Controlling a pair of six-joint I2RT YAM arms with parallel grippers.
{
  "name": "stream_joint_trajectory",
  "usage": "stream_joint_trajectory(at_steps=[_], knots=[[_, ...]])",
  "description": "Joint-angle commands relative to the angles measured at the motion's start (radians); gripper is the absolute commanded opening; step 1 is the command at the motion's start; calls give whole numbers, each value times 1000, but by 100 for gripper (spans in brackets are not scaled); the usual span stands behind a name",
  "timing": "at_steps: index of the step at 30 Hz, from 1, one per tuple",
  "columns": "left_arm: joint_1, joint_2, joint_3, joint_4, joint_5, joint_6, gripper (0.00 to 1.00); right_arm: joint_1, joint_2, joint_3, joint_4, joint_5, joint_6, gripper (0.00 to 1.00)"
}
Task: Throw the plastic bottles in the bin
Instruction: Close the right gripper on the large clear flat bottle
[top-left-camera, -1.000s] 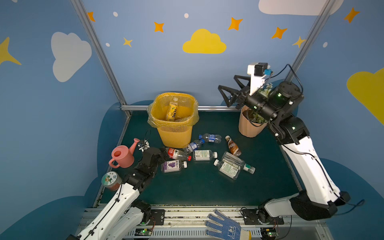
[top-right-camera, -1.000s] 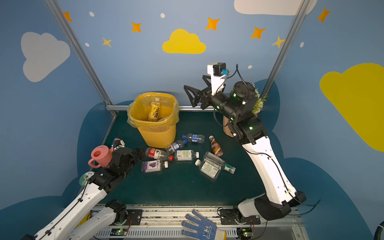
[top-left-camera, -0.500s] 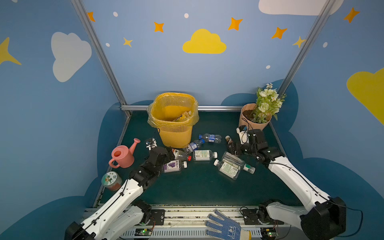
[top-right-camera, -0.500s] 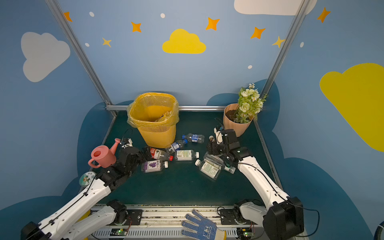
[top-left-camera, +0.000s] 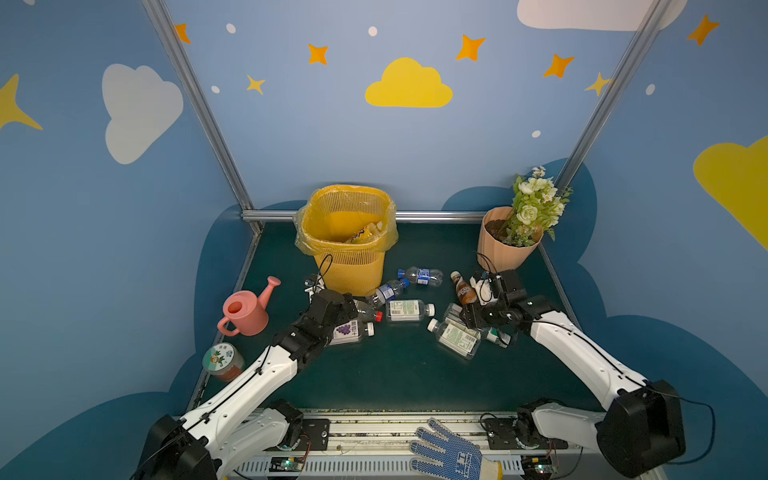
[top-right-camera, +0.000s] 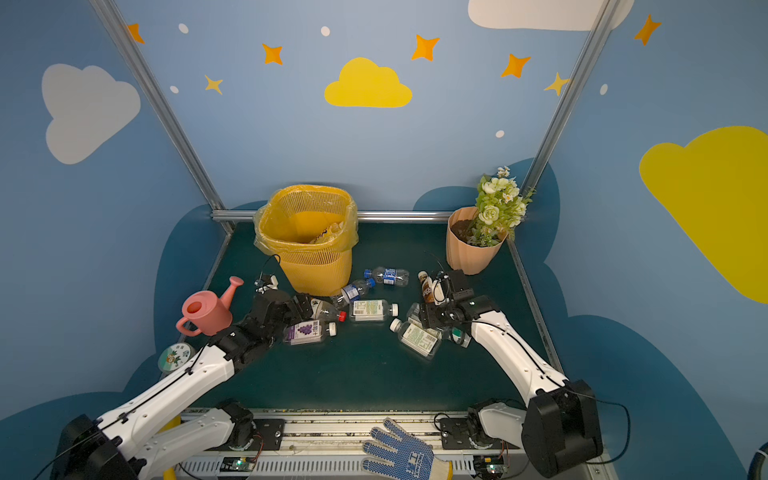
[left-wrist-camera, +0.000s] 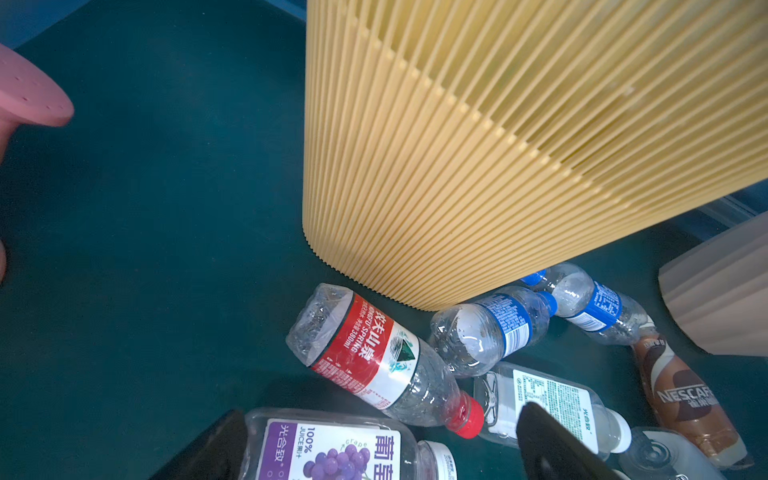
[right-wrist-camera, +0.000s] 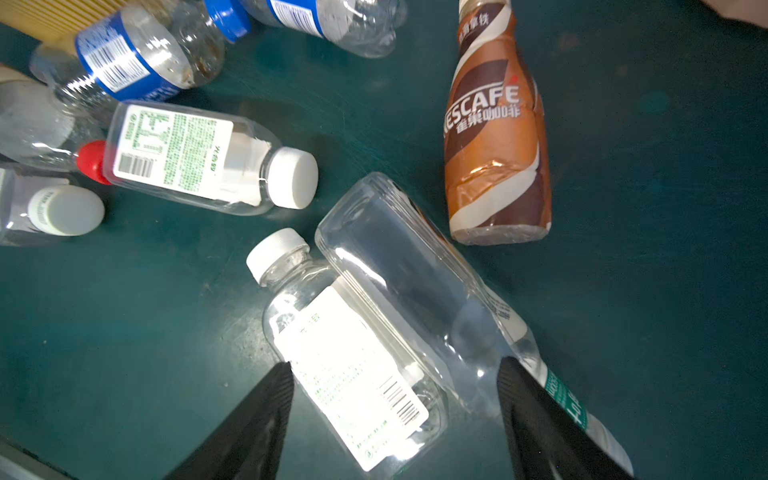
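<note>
A pink watering can (top-left-camera: 245, 309) stands at far left on the green mat (top-left-camera: 395, 374). The left gripper (left-wrist-camera: 380, 409) is low over the mat with its jaws spread fully, holding nothing. The grape bottle (left-wrist-camera: 332, 449) lies below its fingers (left-wrist-camera: 552, 449), and the red-label bottle (left-wrist-camera: 370, 353) lies just ahead, cap toward the gripper. The bin (top-left-camera: 351, 266) stands upright at the back, with a yellow-labelled bottle (top-left-camera: 361, 235) inside. Two blue-label bottles (top-left-camera: 386, 291) lie against its base and just right of it. The centre bottle (top-left-camera: 409, 310) lies on its side, apart from both grippers. The right gripper (right-wrist-camera: 395, 365) has its jaws about three-quarters open and straddles the white-label bottle (right-wrist-camera: 353, 365) and the clear bottle (right-wrist-camera: 407, 282), which lie touching side by side. Whether either finger presses on them cannot be confirmed. The brown bottle (right-wrist-camera: 494, 137) lies just beyond them, in front of the flower pot (top-left-camera: 505, 249).
</note>
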Motion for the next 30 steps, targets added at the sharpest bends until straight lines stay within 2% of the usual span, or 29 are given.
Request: stream_joint_trajectory(at_steps=[1, 15, 24, 26, 30], knots=[[-9, -16, 23, 7, -10, 6, 100, 6, 37, -11, -21, -18, -22, 77], [-10, -28, 6, 3, -21, -15, 100, 60, 158, 14, -17, 32, -54, 79], [-10, -57, -5, -13, -41, -14, 100, 127, 207, 57, -34, 33, -60, 74], [-11, -62, -9, -13, -42, -16, 100, 126, 195, 60, -31, 73, -64, 75], [-9, -66, -14, -16, -43, -16, 100, 98, 187, 85, -49, 124, -99, 85]])
